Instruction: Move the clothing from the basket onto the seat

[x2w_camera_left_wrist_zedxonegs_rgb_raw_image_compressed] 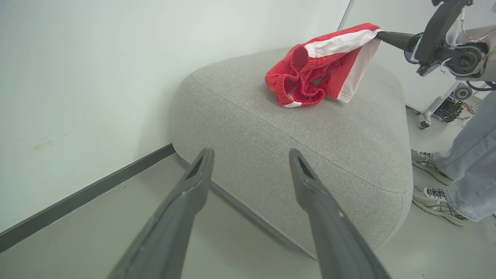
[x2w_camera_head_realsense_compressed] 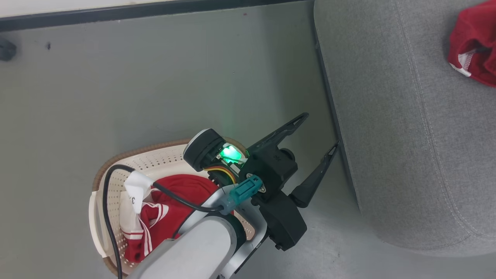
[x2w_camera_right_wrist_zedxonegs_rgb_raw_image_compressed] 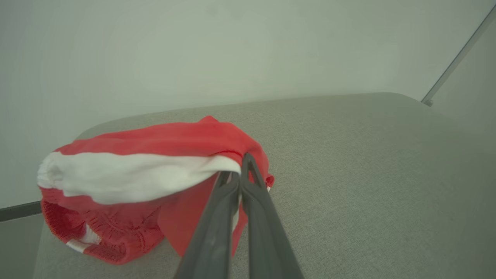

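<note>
Left gripper (x2w_camera_head_realsense_compressed: 321,129) spread wide, empty, between basket (x2w_camera_head_realsense_compressed: 116,162) and seat (x2w_camera_head_realsense_compressed: 407,135) | right gripper (x2w_camera_right_wrist_zedxonegs_rgb_raw_image_compressed: 237,170) clamped on red-and-white garment (x2w_camera_right_wrist_zedxonegs_rgb_raw_image_compressed: 147,174), lower folds on the seat | more red clothing (x2w_camera_head_realsense_compressed: 174,209) down in the basket

The floor (x2w_camera_head_realsense_compressed: 155,89) carries the seat (x2w_camera_head_realsense_compressed: 407,135) and, left of it, the basket (x2w_camera_head_realsense_compressed: 155,159); red clothing (x2w_camera_head_realsense_compressed: 477,46) rests on the seat.

The left gripper (x2w_camera_head_realsense_compressed: 321,130), two long dark fingers on a pale grey forearm (x2w_camera_head_realsense_compressed: 205,244), is spread wide, tips pointing up-right in the head view. The right gripper (x2w_camera_right_wrist_zedxonegs_rgb_raw_image_compressed: 238,168) has its fingers pressed together, pinching a red-and-white fabric garment (x2w_camera_right_wrist_zedxonegs_rgb_raw_image_compressed: 147,170).
</note>
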Tool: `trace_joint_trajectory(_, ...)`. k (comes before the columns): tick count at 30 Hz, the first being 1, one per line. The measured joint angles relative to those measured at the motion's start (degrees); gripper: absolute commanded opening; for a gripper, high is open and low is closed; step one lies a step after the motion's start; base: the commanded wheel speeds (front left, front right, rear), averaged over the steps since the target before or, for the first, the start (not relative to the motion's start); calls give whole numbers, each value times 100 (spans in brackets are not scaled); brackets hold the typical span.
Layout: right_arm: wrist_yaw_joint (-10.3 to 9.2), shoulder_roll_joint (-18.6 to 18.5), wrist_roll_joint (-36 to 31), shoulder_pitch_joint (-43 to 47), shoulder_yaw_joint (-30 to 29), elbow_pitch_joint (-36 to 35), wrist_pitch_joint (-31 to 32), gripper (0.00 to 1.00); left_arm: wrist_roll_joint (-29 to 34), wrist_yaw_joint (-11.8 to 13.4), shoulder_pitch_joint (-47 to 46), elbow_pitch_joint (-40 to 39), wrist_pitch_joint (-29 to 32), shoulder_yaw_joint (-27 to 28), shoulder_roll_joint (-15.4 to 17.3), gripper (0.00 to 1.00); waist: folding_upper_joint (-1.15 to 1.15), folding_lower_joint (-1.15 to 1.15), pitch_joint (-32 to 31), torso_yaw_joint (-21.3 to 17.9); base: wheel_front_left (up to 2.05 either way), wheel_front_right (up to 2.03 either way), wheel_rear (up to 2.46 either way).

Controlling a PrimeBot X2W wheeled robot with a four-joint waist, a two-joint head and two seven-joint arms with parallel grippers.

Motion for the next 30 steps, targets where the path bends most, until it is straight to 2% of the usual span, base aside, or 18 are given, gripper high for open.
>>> trace_joint_trajectory(8,1,153,10,174,482,324,11,0,-10,-46,0,147,-129,22,-1,100,0,0,-72,19,0,0,0)
trace_joint_trajectory(14,1,336,48,316,827,464,247,0,-36,-48,1,197,-197,24,-4,100,0,0,-167,15,0,0,0)
trace_joint_trajectory(23,1,608,129,309,1055,805,513,0,-100,-100,8,402,-346,30,-11,100,0,0,-331,24,0,0,0)
trace_joint_trajectory(24,1,608,129,307,1066,811,512,2,-102,-100,10,415,-377,33,-11,100,0,0,-362,27,0,0,0)
trace_joint_trajectory(25,1,608,129,307,1079,816,510,12,-104,-101,13,433,-403,41,-12,100,0,0,-396,30,0,0,0)
trace_joint_trajectory(26,1,609,129,307,1088,821,504,47,-110,-101,17,454,-436,51,-12,100,0,0,-430,32,0,0,0)
trace_joint_trajectory(27,1,609,129,307,1105,821,503,70,-119,-100,28,465,-454,66,-10,100,0,0,-466,34,0,0,0)
trace_joint_trajectory(29,1,627,127,307,1157,816,485,100,-151,-101,74,493,-503,97,-2,100,0,0,-543,34,0,0,0)
trace_joint_trajectory(30,1,636,127,307,1189,815,452,100,-153,-100,116,501,-505,110,3,100,0,0,-583,33,0,0,0)
